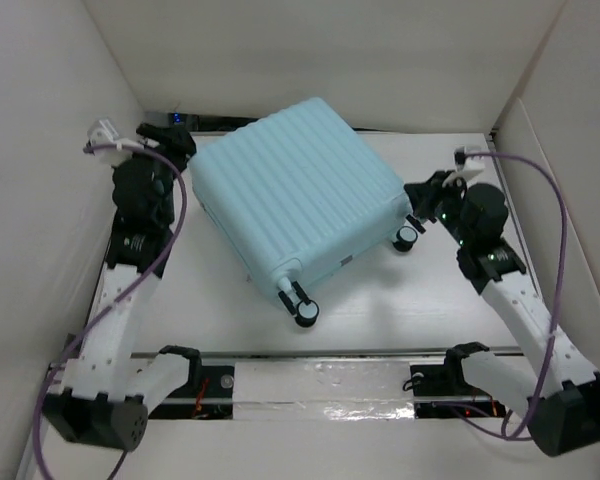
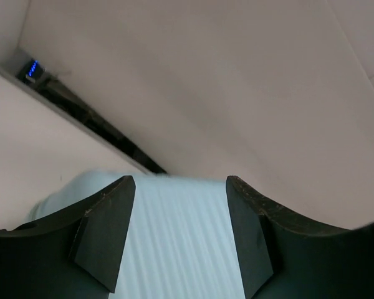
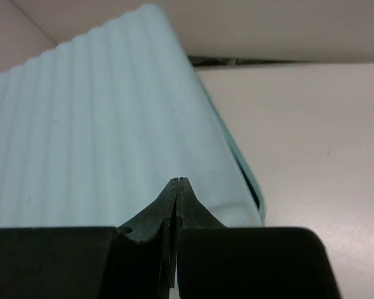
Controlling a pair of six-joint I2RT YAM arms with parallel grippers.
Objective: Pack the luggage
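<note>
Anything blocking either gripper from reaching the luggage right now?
Nothing visible does. The open left gripper is at the far left corner of the luggage, with the shell showing between its fingers. The shut right gripper points straight at the ribbed shell on the right side, near a caster wheel.

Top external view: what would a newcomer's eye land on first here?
The pale aqua luggage lies flat and askew in the middle of the table, ribbed shell up, its caster wheels pointing toward the arms. The left gripper is open at its far-left corner. The right gripper is shut beside its right corner.
</note>
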